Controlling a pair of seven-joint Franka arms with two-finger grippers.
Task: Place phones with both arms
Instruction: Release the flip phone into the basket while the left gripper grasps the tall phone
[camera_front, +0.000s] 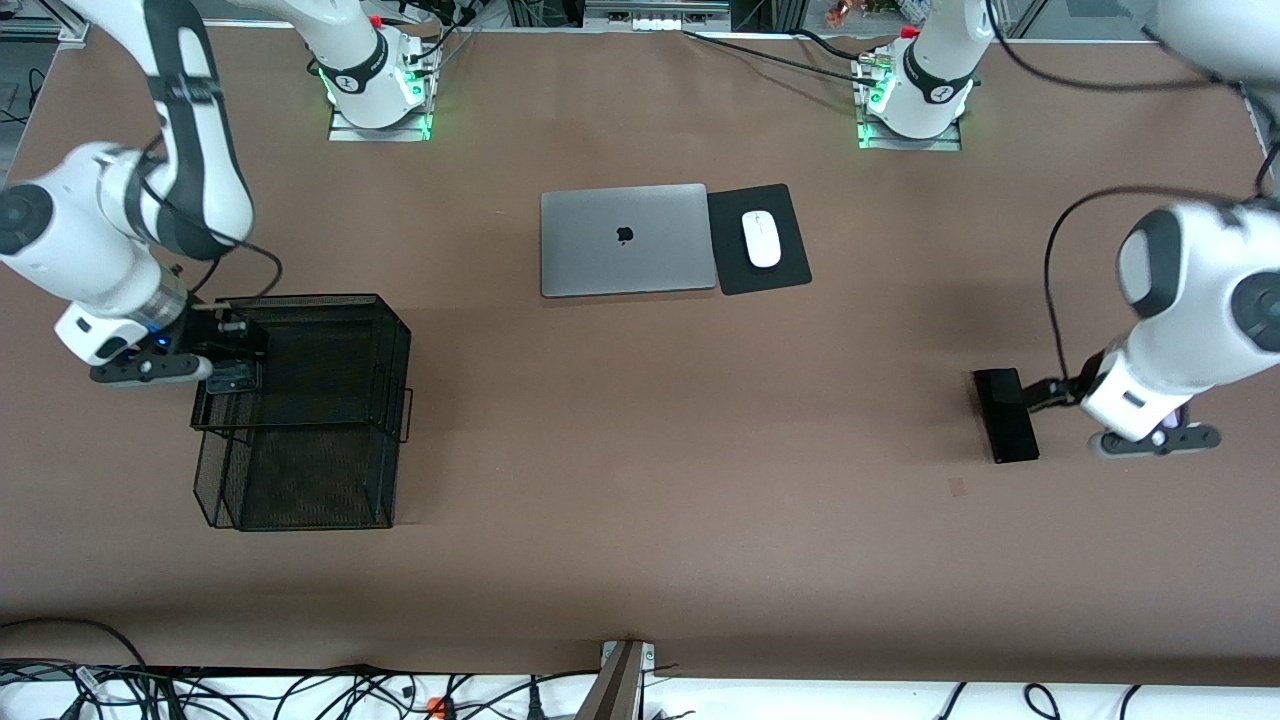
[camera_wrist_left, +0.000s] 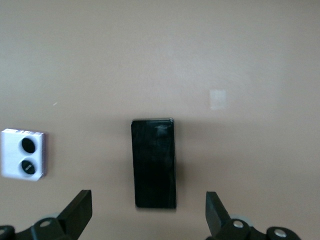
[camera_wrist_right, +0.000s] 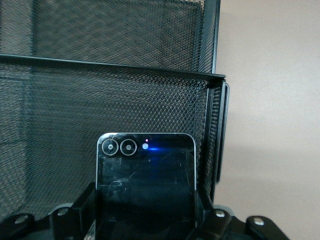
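Here, your right end effector (camera_wrist_right: 145, 220) is clamped on the squarish black phone (camera_wrist_right: 146, 172), holding it over the black mesh basket (camera_front: 330, 400) near the surface's edge at the right arm's end. Your left end effector (camera_wrist_left: 149, 212) hangs with fingers spread wide and empty above the long black phone (camera_wrist_left: 154, 162), lying flat on the surface (camera_front: 640, 450), the lilac-white phone (camera_wrist_left: 23, 160) beside it.

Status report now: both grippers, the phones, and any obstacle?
Right gripper shut on squarish black phone, over mesh basket. Left gripper open over long black phone. Lilac-white phone beside it. No obstacle seen.
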